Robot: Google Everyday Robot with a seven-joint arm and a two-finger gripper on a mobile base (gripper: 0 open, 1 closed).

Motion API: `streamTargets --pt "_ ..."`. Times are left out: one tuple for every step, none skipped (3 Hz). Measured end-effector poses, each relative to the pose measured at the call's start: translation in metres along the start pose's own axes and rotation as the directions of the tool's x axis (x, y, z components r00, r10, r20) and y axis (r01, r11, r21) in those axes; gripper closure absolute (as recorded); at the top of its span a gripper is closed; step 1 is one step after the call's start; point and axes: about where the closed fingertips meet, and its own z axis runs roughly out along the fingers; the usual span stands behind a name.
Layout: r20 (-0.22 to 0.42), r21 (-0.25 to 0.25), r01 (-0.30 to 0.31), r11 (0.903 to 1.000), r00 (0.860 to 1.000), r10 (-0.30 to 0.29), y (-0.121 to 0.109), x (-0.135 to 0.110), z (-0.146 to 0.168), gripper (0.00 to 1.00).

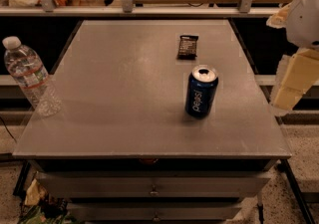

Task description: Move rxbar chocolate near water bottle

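Camera view: the only one we have, looking down across the table [124,98] from its front edge
Claw [291,88]: hangs off the table's right side, level with the Pepsi can and well apart from everything on the top; it is fully open, and we see nothing in its hold
Rxbar chocolate [188,47]: lies flat on the far right part of the table, long side running away from us, untouched
Water bottle [30,76]: stands at the table's left edge towards the front corner, white cap on, well apart from the bar
Pepsi can [201,91]: upright, just in front of the bar and slightly to its right, between the bar and the front edge
Step in hand: we judge it to be the reach for the bar, with nothing of the task done yet
Approach: we would come in from above and over the far side, so the arm passes behind the can and does not clip it
Grasp: the bar is thin and flat, so we would close across its short width, low against the table
Carry: lift clear, cross leftwards over the bare middle
Set-down: lay it beside the bottle, short of touching, since a light bottle at the edge could tip off
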Motion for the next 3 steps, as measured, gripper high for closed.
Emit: streamTargets --pt "0.000 0.000 0.000 1.0000 1.000 0.000 0.000 0.000 0.000 0.00" --pt "0.021 0.010 -0.056 0.9984 0.998 0.056 -0.017 -0.014 0.010 0.00" --pt "0.052 0.021 -0.174 0.9845 0.984 0.173 -0.054 -0.030 0.028 0.00"
